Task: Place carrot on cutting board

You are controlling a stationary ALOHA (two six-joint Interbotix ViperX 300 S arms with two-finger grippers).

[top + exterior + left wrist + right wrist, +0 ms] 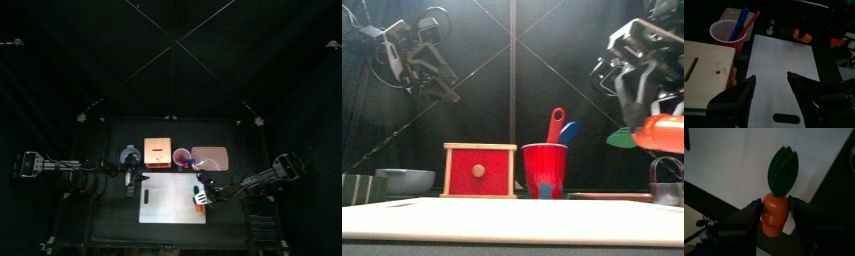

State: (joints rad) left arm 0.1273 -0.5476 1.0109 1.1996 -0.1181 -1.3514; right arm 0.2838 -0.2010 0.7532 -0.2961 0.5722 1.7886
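gripping the carrot [776, 210] in clamped jaws, the right gripper [773, 214] hangs over the cutting board's [171, 202] edge — the left gripper [769, 81], jaws apart, hovers above the board too.

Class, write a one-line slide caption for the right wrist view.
Right gripper clamps a toy carrot above the white cutting board.

The carrot [776, 213], a stubby orange toy with dark green leaves, hung off the table, clamped at its orange body by the right gripper [775, 215], above the right edge of the cutting board [171, 198]. The board, a pale white rectangle, lay flat at the table's front middle.
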